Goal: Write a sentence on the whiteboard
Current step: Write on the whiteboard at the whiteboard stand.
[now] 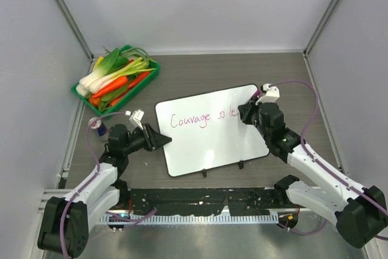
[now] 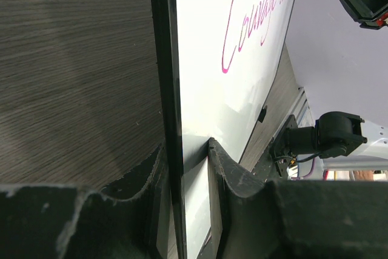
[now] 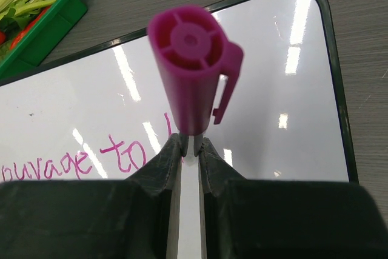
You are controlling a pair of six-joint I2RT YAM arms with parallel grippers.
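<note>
Left arm lies low, reaching right, the left gripper [image 1: 159,139] pinching the left edge of the large glossy white, black-framed whiteboard [image 1: 212,144]; my right arm bends in from the right, the right gripper [image 1: 247,112] pinching a magenta marker pen [image 3: 193,65]. The board stands tilted back mid-table, its long axis left to right with the right end angled away from me. Its thin pink cursive sentence [image 1: 200,119] reads "Courage to le".

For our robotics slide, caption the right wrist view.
Right gripper pinching a magenta marker above the whiteboard, pink sentence partly written.
</note>
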